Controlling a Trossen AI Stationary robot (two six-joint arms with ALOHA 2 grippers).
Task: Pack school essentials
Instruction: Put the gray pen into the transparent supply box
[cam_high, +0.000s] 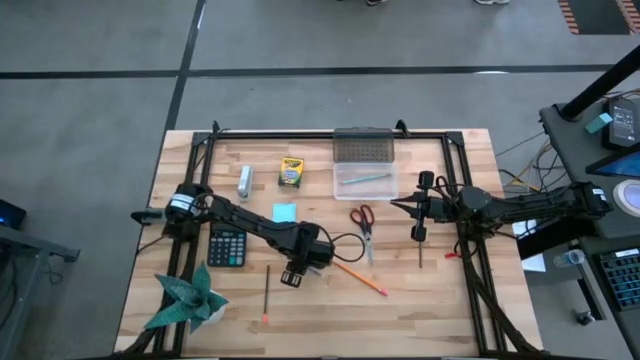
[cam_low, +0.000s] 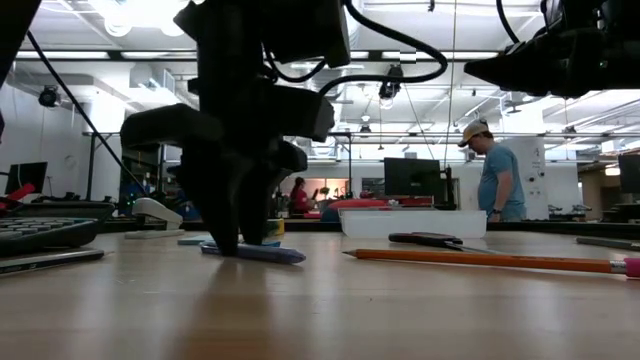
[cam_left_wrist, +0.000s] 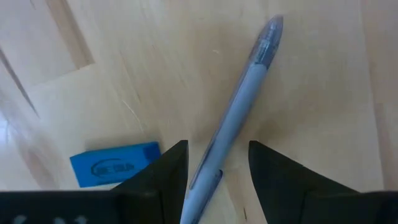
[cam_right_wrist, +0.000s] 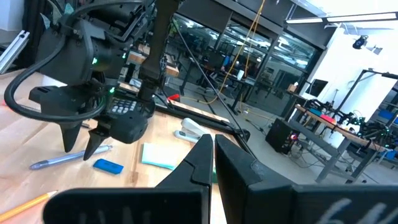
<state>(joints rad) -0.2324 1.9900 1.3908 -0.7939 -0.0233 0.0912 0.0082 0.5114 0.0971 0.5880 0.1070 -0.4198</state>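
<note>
On the pale wooden tabletop (cam_high: 420, 300), the left pincer (cam_left_wrist: 217, 163) stands tip-down, narrowly parted astride a grey-blue plastic pen (cam_left_wrist: 239, 106), beside a small blue eraser (cam_left_wrist: 115, 165). Step: grasping the pen. Next, I judge: close, lift, carry it to the clear plastic box (cam_high: 365, 180). The right pincer (cam_high: 415, 207) waits closed near the red-handled scissors (cam_high: 363, 222).

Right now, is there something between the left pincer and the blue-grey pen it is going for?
Nothing visible blocks it. The left pincer is down at the table with its jaws open on either side of the blue-grey pen, which lies flat between them. The small blue eraser lies beside one finger, apart from the pen and outside the gap.
</note>
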